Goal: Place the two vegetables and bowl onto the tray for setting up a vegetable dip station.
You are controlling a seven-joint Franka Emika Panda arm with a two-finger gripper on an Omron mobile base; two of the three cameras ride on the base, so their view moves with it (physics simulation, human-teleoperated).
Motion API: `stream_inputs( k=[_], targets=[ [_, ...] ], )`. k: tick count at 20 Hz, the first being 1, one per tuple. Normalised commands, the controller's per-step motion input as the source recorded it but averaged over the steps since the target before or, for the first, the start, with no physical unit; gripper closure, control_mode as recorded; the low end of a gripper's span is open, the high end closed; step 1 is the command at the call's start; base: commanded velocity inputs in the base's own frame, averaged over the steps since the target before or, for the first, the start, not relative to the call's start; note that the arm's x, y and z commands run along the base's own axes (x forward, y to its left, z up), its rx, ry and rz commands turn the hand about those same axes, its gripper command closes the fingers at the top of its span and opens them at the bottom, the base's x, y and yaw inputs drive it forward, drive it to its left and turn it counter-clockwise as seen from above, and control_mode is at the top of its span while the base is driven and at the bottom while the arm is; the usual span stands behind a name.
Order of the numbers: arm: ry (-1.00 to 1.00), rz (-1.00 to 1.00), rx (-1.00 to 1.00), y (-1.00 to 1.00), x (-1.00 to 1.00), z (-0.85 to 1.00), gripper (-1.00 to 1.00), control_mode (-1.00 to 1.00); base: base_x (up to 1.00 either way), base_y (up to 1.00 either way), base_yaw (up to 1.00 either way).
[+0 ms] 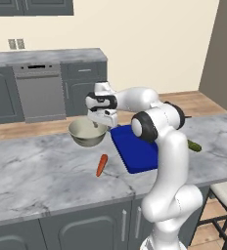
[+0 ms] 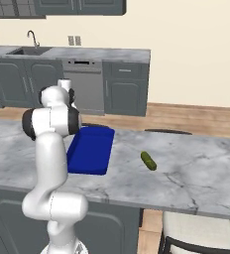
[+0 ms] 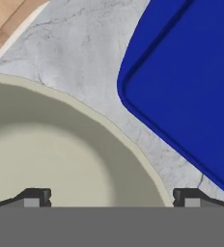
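Overhead at the kitchen island, the white arm's gripper [image 1: 97,125] hangs just above the rim of the metal bowl [image 1: 87,134], on the side nearest the tray, its jaws spread wide and holding nothing. Seen from the hand view, the two dark fingertips [image 3: 36,197] stand far apart, one over the bowl's [image 3: 51,149] pale beige-green inside and the other past its rim, over the marble between bowl and tray.

The bowl sits upright on the grey marble countertop [image 1: 37,171], just beside the deep-blue tray [image 1: 135,149], with a narrow strip of bare marble between them; from the hand view the tray's [image 3: 186,82] rounded corner lies close to the bowl's edge without touching it. The tray is flat on the counter and nothing rests on its visible blue surface.

The orange carrot [image 1: 101,165] lies on the marble in front of the bowl, toward the robot's side, near the tray's front corner but apart from both. The dark green cucumber [image 2: 148,160] lies on the counter on the far side of the tray [image 2: 89,149] from the bowl, well apart from it; in the left base view it [image 1: 193,145] peeks out past the arm's elbow.

Behind the island, grey cabinets and a dishwasher [image 1: 39,90] line the cream wall.
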Motion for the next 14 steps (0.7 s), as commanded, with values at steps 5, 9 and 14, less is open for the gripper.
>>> stream_inputs(
  k=[5, 9, 14],
  targets=[
    [0.00, -0.06, 0.00, 0.00, -0.16, -0.04, -1.00, -1.00, 0.00, 0.00, 0.00],
    [0.00, -0.06, 0.00, 0.00, -0.17, 0.00, -1.00, -1.00, 0.00, 0.00, 0.00],
    [0.00, -0.06, 0.00, 0.02, -0.14, -0.03, -1.00, -1.00, 0.00, 0.00, 0.00]
  ],
)
